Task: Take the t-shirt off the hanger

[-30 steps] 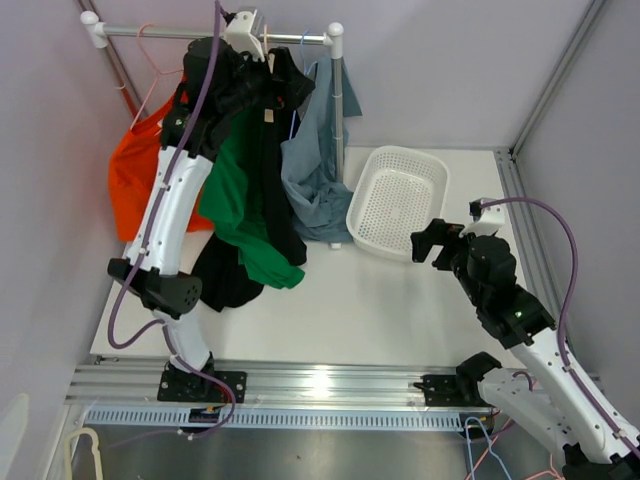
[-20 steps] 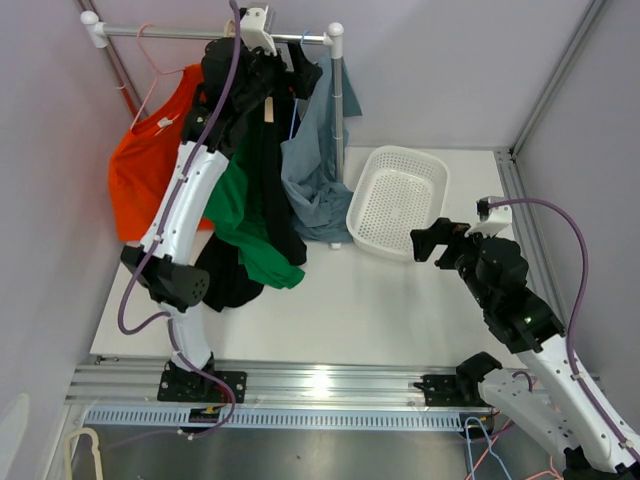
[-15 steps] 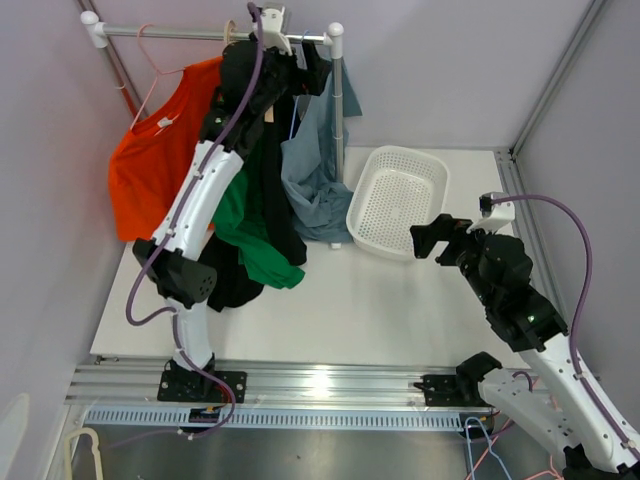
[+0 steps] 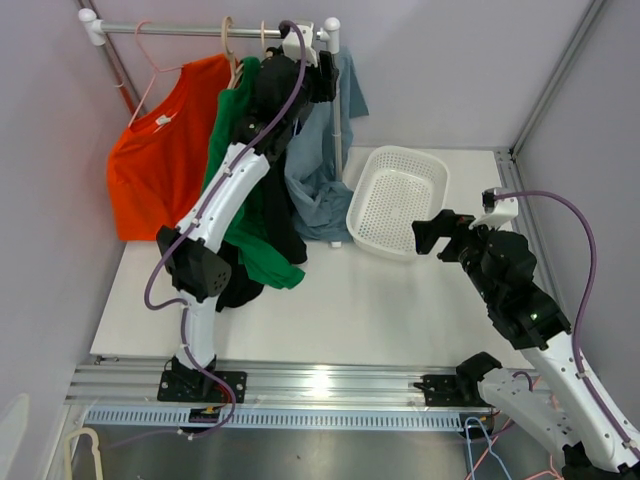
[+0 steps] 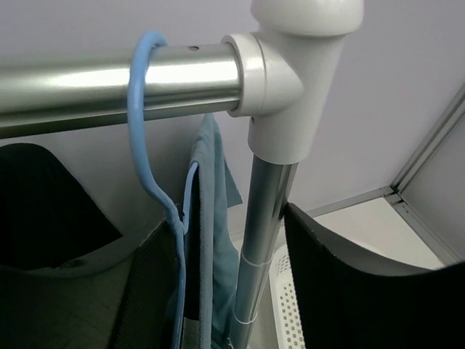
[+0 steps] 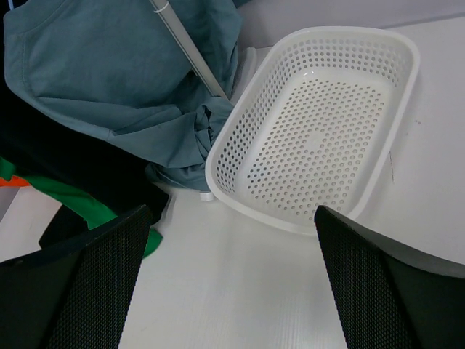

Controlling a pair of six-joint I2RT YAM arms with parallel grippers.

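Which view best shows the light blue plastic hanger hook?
Left wrist: the light blue plastic hanger's hook loops over the silver metal rail, close-up. Top external: hidden behind the left arm. Right wrist shows the blue-grey t-shirt, not the hook.

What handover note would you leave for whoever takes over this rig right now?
Left gripper: open, raised to the right end of the rail. The blue hanger sits in the gap between its fingers, and nothing is clamped.
Right gripper: open and empty, hovering near the white basket.
Things: the blue-grey t-shirt hangs on the blue hanger, which is hooked over the rail beside the post.
Done: approach only; no shirt is off its hanger.
Left: grip the hanger or shirt, then work the shirt free.
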